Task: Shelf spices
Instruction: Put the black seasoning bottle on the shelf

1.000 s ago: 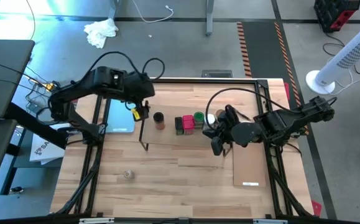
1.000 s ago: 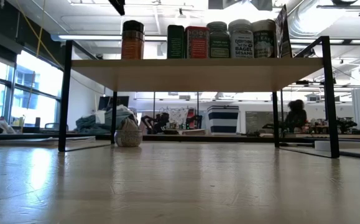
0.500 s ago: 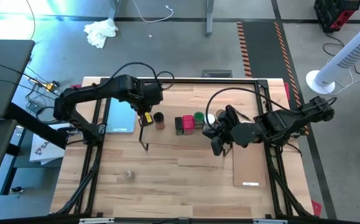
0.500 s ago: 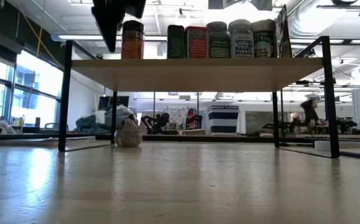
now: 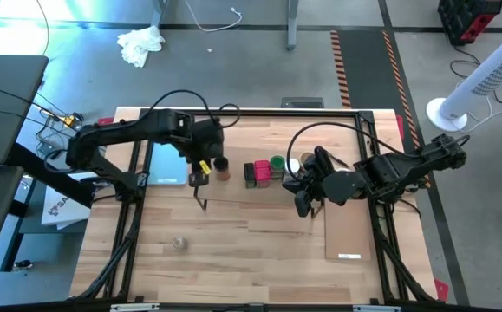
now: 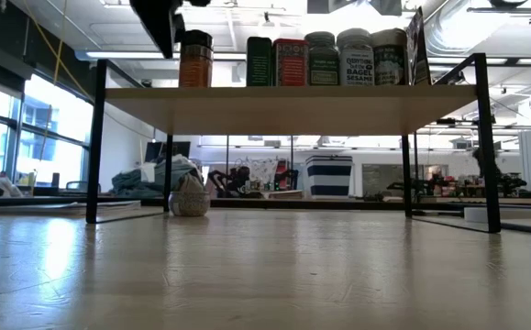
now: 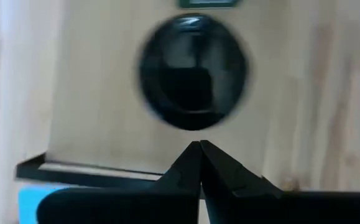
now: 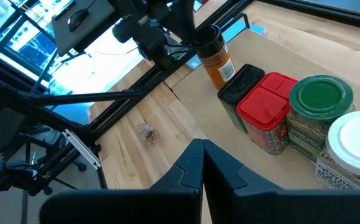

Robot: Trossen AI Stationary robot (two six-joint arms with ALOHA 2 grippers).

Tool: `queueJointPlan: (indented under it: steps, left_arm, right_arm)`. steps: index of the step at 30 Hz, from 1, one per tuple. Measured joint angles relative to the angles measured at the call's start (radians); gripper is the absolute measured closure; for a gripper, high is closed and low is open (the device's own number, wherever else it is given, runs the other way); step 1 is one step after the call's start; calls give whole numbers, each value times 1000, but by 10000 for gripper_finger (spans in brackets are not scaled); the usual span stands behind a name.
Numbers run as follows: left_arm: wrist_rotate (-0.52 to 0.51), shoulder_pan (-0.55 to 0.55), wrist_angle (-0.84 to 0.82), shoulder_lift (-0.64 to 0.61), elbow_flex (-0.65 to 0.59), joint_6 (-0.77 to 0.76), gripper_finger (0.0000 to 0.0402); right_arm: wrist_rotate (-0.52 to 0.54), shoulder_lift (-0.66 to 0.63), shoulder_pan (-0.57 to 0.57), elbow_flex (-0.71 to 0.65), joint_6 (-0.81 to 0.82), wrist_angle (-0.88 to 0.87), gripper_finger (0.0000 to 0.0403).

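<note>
Several spices stand in a row on the shelf (image 5: 233,196), (image 6: 293,105): an orange jar with a dark lid (image 5: 222,167), (image 6: 195,60) at the left end, then a dark tin (image 5: 250,173), a red tin (image 5: 263,171), a green-lidded jar (image 5: 277,163) and a white-lidded jar (image 5: 293,165). My left gripper (image 7: 199,147), (image 5: 198,176) is shut and points steeply down just left of the dark-lidded jar (image 7: 192,78), a small gap apart. My right gripper (image 8: 203,144), (image 5: 303,206) is shut and hangs over the shelf's near right part, short of the jars.
A light-blue pad (image 5: 167,165) lies left of the shelf, and a thin flat board (image 5: 348,227) at the table's right. A small round tan thing (image 5: 179,243), (image 8: 147,132) sits on the table near the front left. Black frame rails edge the table.
My left gripper has come down from above the shelf's left end and toward the table's near edge. It has tipped more steeply downward and now stands beside the dark-lidded jar. The jars and my right arm have kept still.
</note>
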Motion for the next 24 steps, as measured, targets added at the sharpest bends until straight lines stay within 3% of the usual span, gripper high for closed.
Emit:
queueJointPlan:
  steps: [4, 9, 18, 24]
  left_arm:
    - [25, -2, -1, -4, 0, 92, 401]
    - [-112, -5, 63, -4, -50, 134, 401]
    - [-69, -14, 100, -4, -98, 175, 402]
    - [-70, -13, 214, -4, -137, 168, 401]
  right_arm:
    - [0, 0, 0, 0, 0, 0, 403]
    - [13, 0, 0, 0, 0, 0, 403]
    - [17, 0, 0, 0, 0, 0, 403]
    - [40, 0, 0, 0, 0, 0, 403]
